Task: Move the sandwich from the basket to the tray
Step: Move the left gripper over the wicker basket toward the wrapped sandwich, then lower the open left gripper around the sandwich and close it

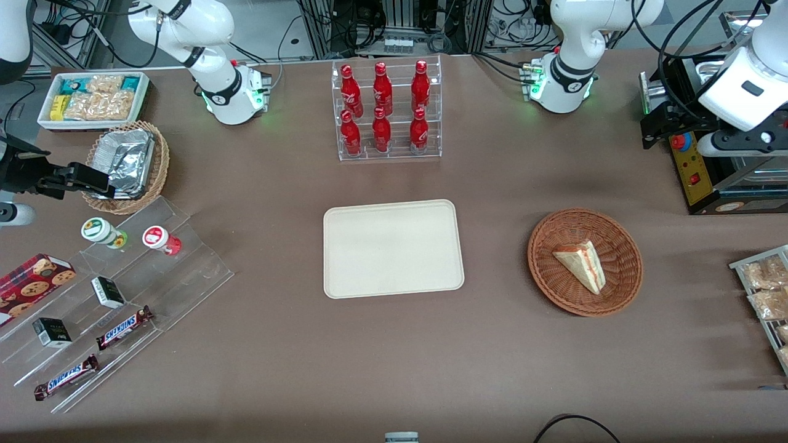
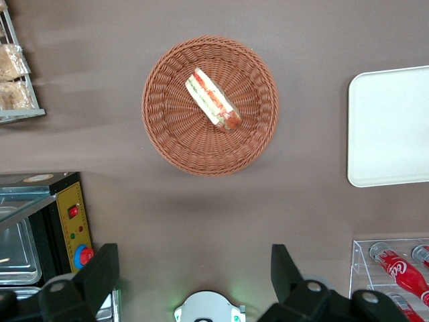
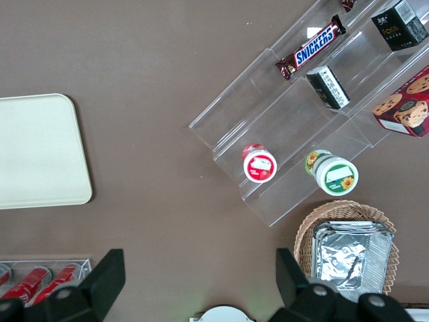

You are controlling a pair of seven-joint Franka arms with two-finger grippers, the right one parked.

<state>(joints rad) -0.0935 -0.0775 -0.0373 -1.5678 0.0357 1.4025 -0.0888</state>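
The table is covered in brown cloth. Near its middle lies the tray, a flat cream rectangle with rounded corners and a low rim, nothing on it. Farther from the front camera than the tray stands a clear rack of red bottles. Toward the working arm's end of the table sits the basket, a round shallow bowl of reddish-brown wicker, well apart from the tray with bare cloth between them.

In the basket lies the sandwich, a small triangular wedge of pale bread. The wrist view shows its cut edge with red, orange and green filling layers. It lies near the basket's centre, its long axis running diagonally, the broad end toward the tray and the far edge of the table, the narrow tip toward the front edge.

At the working arm's end, near the far corner, stands a black box with a yellow panel, and near the front corner a wire rack of snack packets.

The gripper hangs high above the cloth, between the basket and the far edge, its two fingers spread wide and holding nothing.
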